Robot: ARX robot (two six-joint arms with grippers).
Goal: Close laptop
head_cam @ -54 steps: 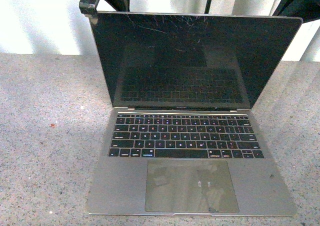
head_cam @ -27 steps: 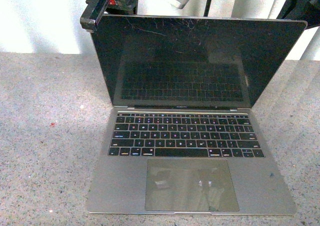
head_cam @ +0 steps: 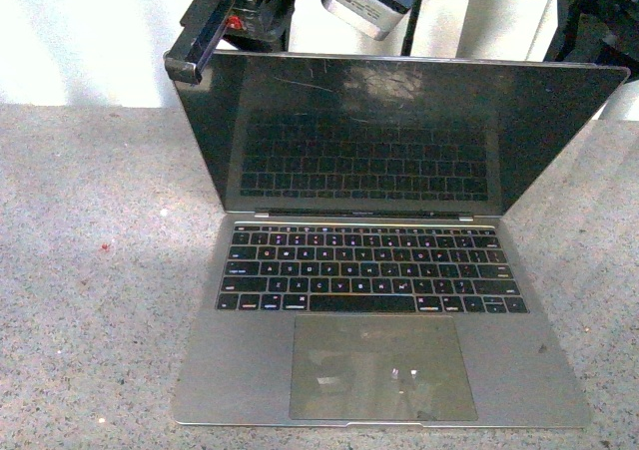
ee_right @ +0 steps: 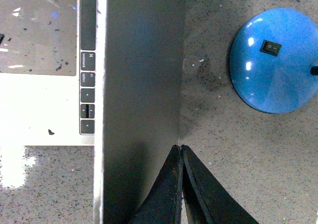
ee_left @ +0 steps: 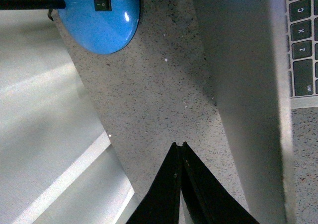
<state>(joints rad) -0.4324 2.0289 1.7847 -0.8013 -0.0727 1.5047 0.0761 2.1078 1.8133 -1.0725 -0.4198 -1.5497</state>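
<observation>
1. Countertop (head_cam: 90, 270): speckled grey stone. It carries the laptop, which lies at its middle and near its front edge.
2. Laptop (head_cam: 379, 270): silver-grey, open. The lid is raised and is not down on the keyboard. The black screen reflects the keyboard, and the black keys and large trackpad are exposed.
3. Blue dome base (ee_left: 99, 15) (ee_right: 276, 60): glossy, with a black rocker switch. It stands on the countertop on the laptop lid's outer side, apart from the laptop. One shows in each wrist view, and these are the same item.
4. Left gripper (ee_left: 180, 147): fingers pressed together with nothing between them. The tips are at the laptop lid's upper left corner (head_cam: 190, 63), on its outer side. Contact cannot be confirmed.
5. Right gripper (ee_right: 180, 148): fingers likewise pressed together and empty. The tips are just beside the laptop lid's outer face.
</observation>
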